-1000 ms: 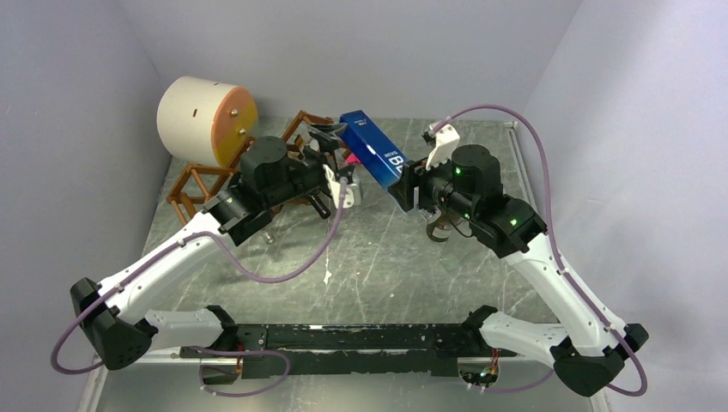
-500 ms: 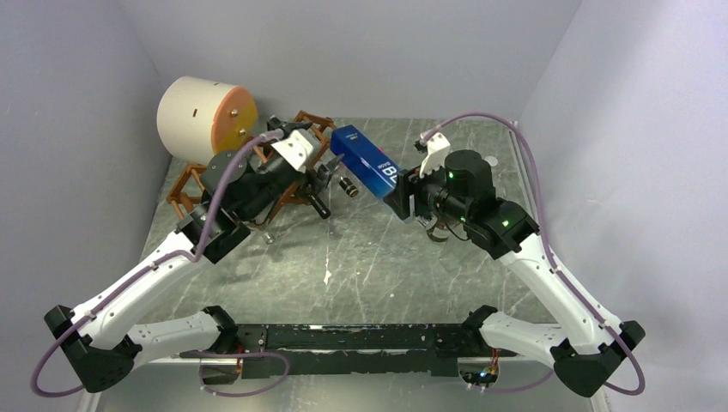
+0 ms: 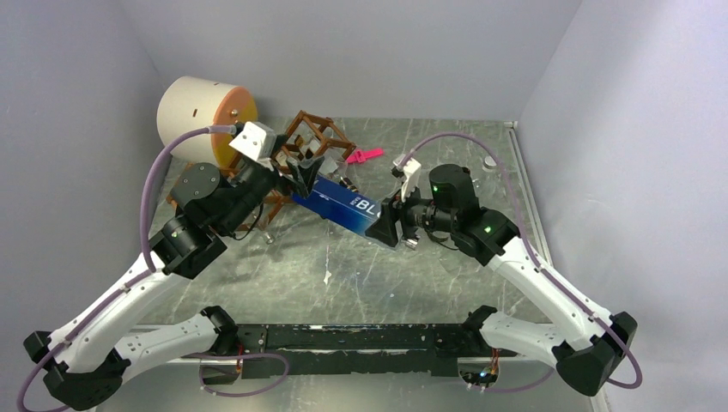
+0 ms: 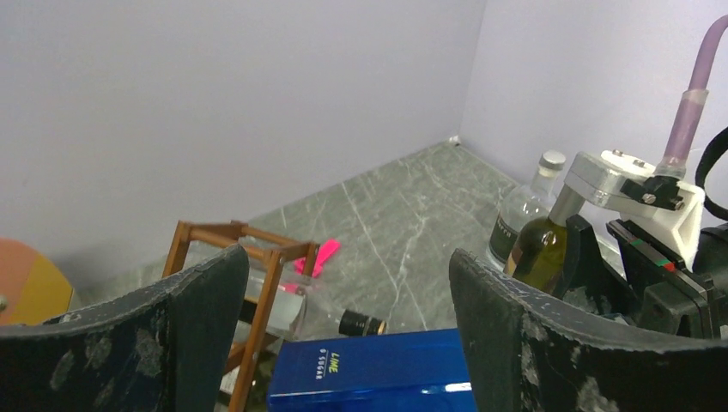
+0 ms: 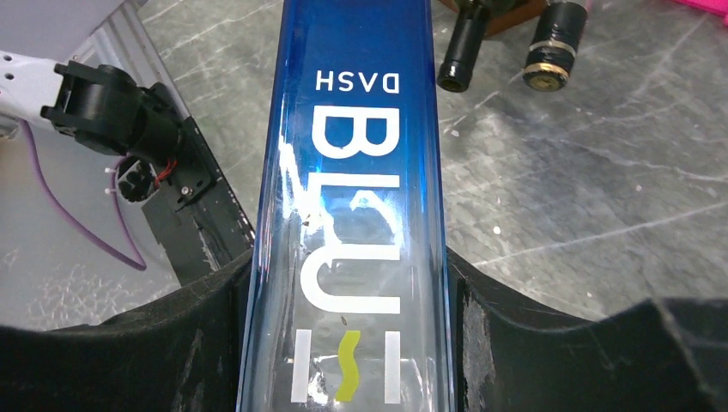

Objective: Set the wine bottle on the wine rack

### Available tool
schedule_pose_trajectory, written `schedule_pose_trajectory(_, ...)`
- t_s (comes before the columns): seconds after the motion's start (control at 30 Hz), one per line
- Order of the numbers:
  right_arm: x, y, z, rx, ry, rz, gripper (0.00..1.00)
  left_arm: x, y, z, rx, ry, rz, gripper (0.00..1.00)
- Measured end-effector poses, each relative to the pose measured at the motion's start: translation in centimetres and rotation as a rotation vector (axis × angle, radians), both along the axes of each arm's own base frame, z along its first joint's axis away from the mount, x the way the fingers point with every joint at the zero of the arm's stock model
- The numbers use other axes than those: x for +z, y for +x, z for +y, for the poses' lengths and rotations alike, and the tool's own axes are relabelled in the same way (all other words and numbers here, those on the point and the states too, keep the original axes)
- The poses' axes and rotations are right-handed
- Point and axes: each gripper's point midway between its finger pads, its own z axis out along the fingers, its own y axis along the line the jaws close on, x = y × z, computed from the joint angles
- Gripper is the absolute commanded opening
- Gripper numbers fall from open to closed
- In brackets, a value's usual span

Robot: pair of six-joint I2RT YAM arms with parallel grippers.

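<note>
Mid-frame, right tool (image 3: 384,228) clamps the blue bottle (image 3: 339,202), angled toward the rack (image 3: 319,137) for loading; left tool (image 3: 299,172) spread wide over its far end.

The blue square wine bottle (image 3: 341,202), gripped by the right hand (image 3: 385,228), points at the reddish-brown lattice wine rack (image 3: 311,136).

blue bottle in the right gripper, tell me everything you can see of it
The blue bottle is long, square-sided and glossy, with white DASH and BLU lettering and a yellow-green mark. It lies nearly level, apparently off the table, one end clamped in the right gripper and its far end toward the wine rack. The open left gripper is above and beside that far end; no touch is visible.
</note>
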Motion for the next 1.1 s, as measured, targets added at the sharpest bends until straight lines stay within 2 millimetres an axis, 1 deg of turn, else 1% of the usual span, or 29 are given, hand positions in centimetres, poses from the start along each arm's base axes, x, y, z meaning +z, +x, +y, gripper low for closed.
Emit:
schedule_pose_trajectory(0.13, -0.4, -0.1, 1.3, 0.030, 0.009, -0.002, 0.00, -1.2, -0.3, 0.9, 0.026, 0.010, 0.036, 0.91)
schedule_pose_trajectory(0.33, -1.8, -0.3, 3.5, 0.060, -0.019, 0.005, 0.00, -4.8, -0.9, 2.6, 0.069, 0.035, 0.065, 0.90)
schedule_pose_trajectory(0.4, -2.5, -0.4, 4.0, 0.066, -0.040, 0.011, 0.00, -5.2, -0.9, 3.0, 0.086, 0.039, 0.069, 0.90)
schedule_pose_trajectory(0.53, -4.2, -0.5, 4.8, 0.060, -0.096, 0.022, 0.00, -4.9, -0.5, 3.9, 0.138, 0.025, 0.061, 0.90)
schedule_pose_trajectory(0.63, -5.1, -0.4, 5.3, 0.042, -0.126, 0.021, 0.00, -4.5, -0.4, 4.7, 0.180, 0.008, 0.054, 0.90)
schedule_pose_trajectory(0.77, -6.0, 0.3, 6.3, 0.005, -0.136, 0.025, 0.00, -4.3, -0.2, 6.2, 0.249, -0.015, 0.044, 0.90)
schedule_pose_trajectory(0.93, -5.9, 1.7, 7.1, -0.063, -0.107, 0.019, 0.00, -4.4, 0.1, 7.9, 0.337, -0.029, 0.047, 0.90)
schedule_pose_trajectory(1.03, -5.7, 2.5, 7.4, -0.103, -0.082, 0.017, 0.00, -4.1, 0.1, 8.5, 0.366, -0.043, 0.042, 0.90)
schedule_pose_trajectory(1.1, -5.9, 2.7, 7.7, -0.119, -0.072, 0.030, 0.00, -4.1, 0.1, 8.6, 0.370, -0.047, 0.041, 0.90)
